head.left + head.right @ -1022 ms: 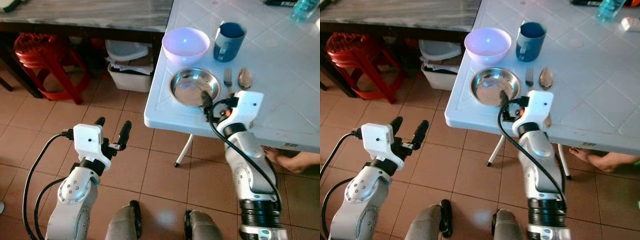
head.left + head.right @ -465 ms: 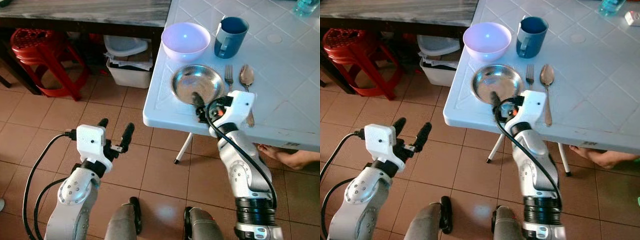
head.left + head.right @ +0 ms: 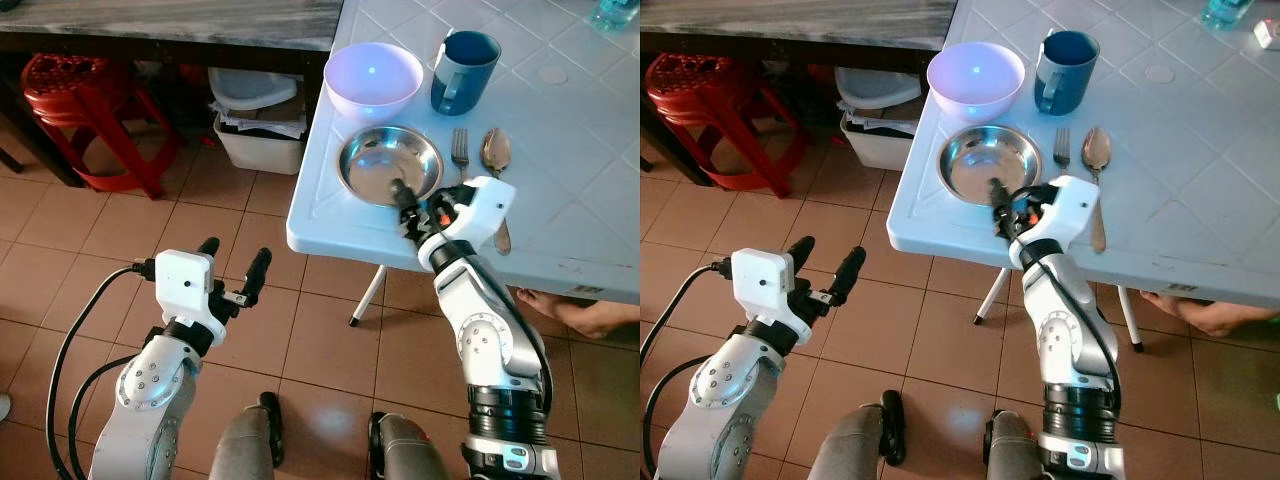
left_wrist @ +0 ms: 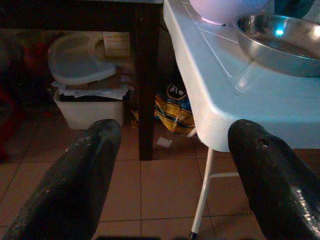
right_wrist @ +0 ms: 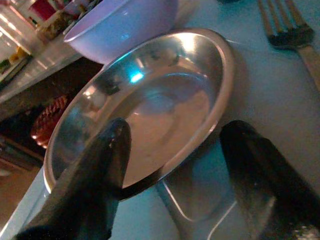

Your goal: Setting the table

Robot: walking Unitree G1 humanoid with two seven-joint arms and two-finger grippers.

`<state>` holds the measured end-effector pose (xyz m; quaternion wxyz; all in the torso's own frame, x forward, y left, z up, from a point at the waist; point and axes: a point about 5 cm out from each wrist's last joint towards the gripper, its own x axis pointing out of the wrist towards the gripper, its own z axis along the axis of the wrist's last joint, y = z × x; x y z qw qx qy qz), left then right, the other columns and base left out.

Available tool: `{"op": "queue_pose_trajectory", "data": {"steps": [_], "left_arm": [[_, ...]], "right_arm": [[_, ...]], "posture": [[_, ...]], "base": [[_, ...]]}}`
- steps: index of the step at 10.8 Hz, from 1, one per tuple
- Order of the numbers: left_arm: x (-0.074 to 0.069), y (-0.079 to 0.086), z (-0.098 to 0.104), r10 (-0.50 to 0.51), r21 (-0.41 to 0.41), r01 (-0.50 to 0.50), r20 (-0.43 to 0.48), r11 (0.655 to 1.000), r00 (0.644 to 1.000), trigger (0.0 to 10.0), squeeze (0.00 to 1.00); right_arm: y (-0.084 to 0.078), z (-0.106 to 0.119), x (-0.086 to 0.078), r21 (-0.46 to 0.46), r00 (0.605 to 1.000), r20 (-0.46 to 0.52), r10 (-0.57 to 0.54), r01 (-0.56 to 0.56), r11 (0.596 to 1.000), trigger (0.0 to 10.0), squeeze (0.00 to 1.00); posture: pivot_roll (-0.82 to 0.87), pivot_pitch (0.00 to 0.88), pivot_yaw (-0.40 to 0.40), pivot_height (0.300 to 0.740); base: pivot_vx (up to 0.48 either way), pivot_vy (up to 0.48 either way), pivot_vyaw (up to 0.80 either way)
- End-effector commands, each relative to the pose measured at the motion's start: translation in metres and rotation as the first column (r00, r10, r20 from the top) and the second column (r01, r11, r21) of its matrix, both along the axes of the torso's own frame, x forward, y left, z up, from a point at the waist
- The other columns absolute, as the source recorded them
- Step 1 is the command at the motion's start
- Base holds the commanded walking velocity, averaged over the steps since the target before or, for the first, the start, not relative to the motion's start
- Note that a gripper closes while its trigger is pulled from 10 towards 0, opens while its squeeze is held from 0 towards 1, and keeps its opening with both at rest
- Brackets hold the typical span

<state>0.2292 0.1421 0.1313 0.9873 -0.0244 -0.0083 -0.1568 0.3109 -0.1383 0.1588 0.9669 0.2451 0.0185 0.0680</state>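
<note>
Round, shiny steel plate [image 3: 389, 165], shallow and reflective, lies flat by the table [image 3: 570, 230] edge.

Red stool [image 3: 88, 110] on brown tiled floor [image 3: 300, 340]

Right claw [image 5: 170, 175] spread wide over steel plate [image 5: 150, 115] rim; lilac bowl [image 5: 120, 25] beyond, fork [image 5: 285, 25] beside

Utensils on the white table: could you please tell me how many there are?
2. A fork lies just right of the steel plate, and a spoon lies right of the fork, its handle partly hidden behind the right tool's wrist.
</note>
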Motion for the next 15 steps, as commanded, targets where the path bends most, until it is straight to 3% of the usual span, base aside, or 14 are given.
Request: {"op": "queue_pose_trajectory", "data": {"steps": [1,5,10,15], "left_arm": [[-0.004,0.0,0.001,-0.023,0.012,0.023,-0.002,1.0,1.0,10.0,0.0],[-0.01,-0.012,0.008,-0.173,-0.012,0.174,0.029,0.985,0.984,10.0,0.0],[-0.01,-0.012,0.007,-0.179,-0.022,0.179,0.023,0.984,0.984,10.0,0.0],[-0.009,-0.012,0.007,-0.179,-0.02,0.18,0.025,0.984,0.983,10.0,0.0]], "right_arm": [[-0.005,-0.013,-0.003,0.039,0.996,-0.086,-0.033,0.036,0.999,0.0,0.0],[-0.01,-0.023,-0.003,0.081,0.984,-0.164,-0.064,0.078,0.994,0.0,0.0],[-0.021,-0.037,-0.005,0.177,0.95,-0.278,-0.142,0.196,0.965,0.0,0.0],[-0.025,-0.038,-0.003,0.242,0.933,-0.317,-0.168,0.251,0.937,0.0,0.0]], "posture": [[-0.02,0.261,0.07,0.74],[-0.02,0.257,0.069,0.74],[-0.01,0.26,0.067,0.74],[-0.01,0.263,0.067,0.74]], "base": [[0.0,0.0,0.0],[0.0,0.0,0.0],[0.0,0.0,0.0],[0.0,0.0,0.0]]}}
